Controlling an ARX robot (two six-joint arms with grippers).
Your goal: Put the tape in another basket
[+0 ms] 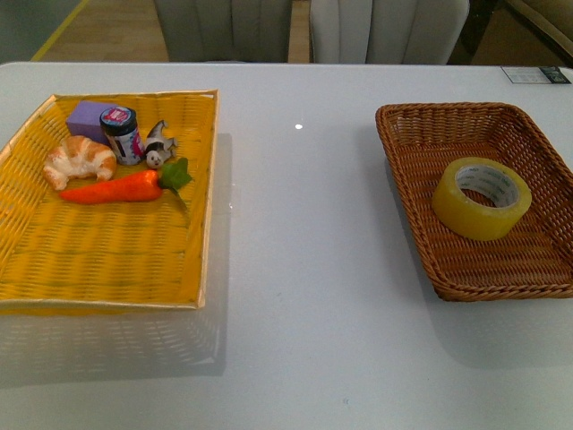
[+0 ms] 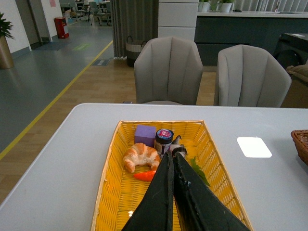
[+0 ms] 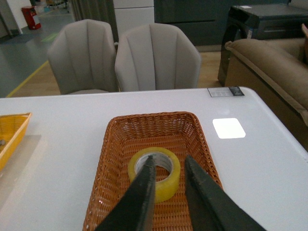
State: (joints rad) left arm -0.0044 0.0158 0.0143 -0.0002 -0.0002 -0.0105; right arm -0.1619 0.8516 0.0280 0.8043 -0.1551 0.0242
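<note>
Right claw (image 3: pixel 168 166) parted above tape (image 1: pixel 481 197) in basket (image 1: pixel 537 260), left claw (image 2: pixel 172 156) clenched, bare table (image 1: pixel 304 269) between.

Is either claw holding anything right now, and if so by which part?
Nothing is held. The left claw is shut and empty; the right claw is open above the tape in the basket.

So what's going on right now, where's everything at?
Left end effector shut, over yellow basket. Right end effector open, above the tape. Tape lies in brown basket. Nothing in the way.
</note>
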